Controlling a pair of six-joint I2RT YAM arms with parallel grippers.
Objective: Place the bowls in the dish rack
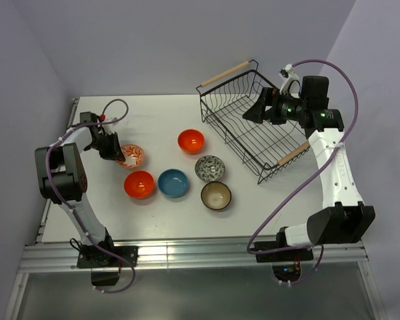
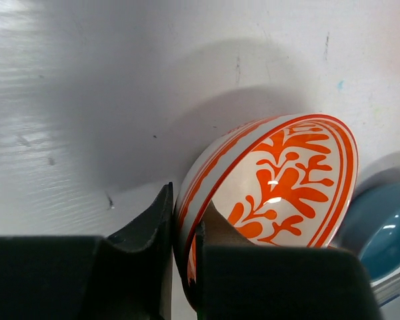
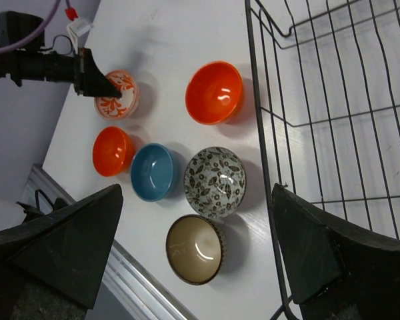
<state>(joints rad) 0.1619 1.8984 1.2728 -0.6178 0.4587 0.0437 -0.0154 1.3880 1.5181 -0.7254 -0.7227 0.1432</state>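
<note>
My left gripper is shut on the rim of the orange-and-white patterned bowl, one finger inside and one outside; the bowl is tilted over the table at the left. On the table lie two plain orange bowls, the blue bowl, the grey-and-white patterned bowl and the dark brown bowl with beige inside. The black wire dish rack stands at the back right with no bowl in it. My right gripper is open and empty, held above the rack's left part.
The rack's wooden handles stick out at its far and near ends. In the right wrist view the rack's wire wall runs past the right-hand finger. The table's left edge lies close behind the left gripper.
</note>
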